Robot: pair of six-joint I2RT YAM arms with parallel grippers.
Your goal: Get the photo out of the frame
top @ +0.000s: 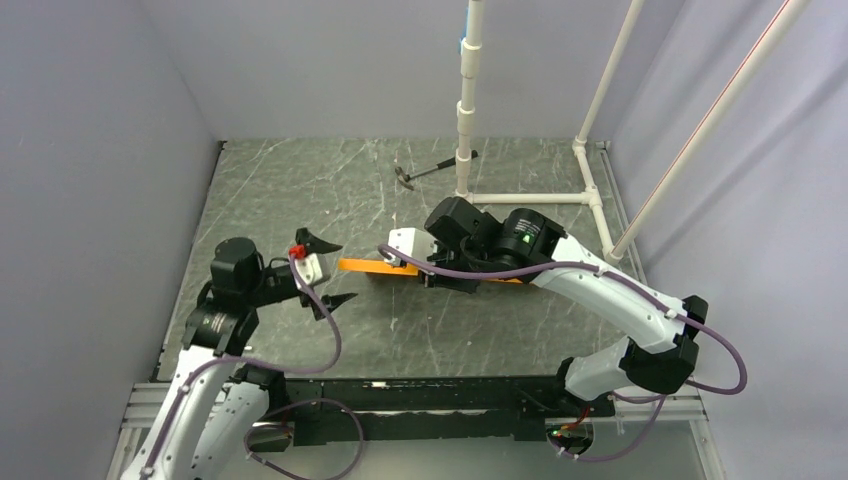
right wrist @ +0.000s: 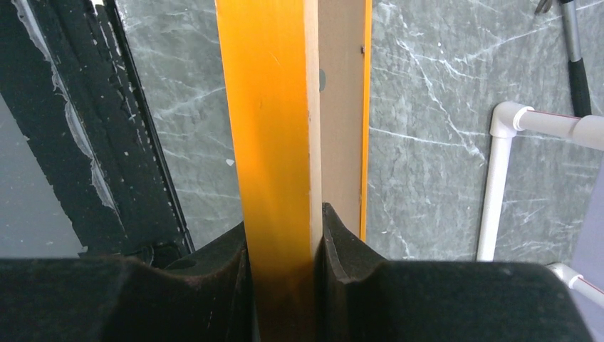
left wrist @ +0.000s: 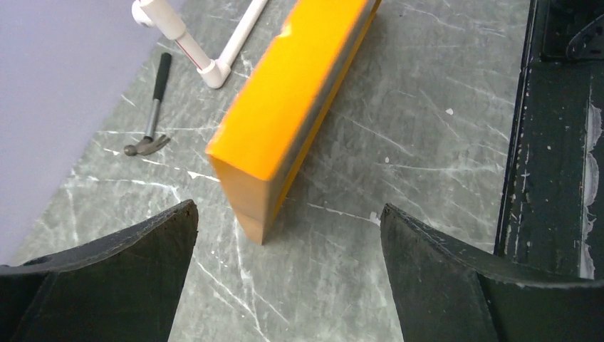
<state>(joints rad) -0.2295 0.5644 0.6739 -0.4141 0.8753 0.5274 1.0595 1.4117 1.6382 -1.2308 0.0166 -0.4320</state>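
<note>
The orange frame [top: 360,267] stands on its long edge on the table. My right gripper [top: 395,262] is shut on its top rail [right wrist: 267,107], one finger outside and one on the back side. The photo's plain brown board back [right wrist: 340,107] shows inside the frame; its picture side is hidden. My left gripper [top: 335,270] is open and empty at the frame's left end. In the left wrist view the frame's end corner [left wrist: 249,206] sits just ahead of the wide-apart fingertips [left wrist: 181,221], apart from both.
A small hammer [top: 420,172] lies at the back of the table, also in the left wrist view [left wrist: 149,107]. A white PVC pipe stand [top: 465,120] rises at the back right. The black base rail [top: 430,395] runs along the near edge.
</note>
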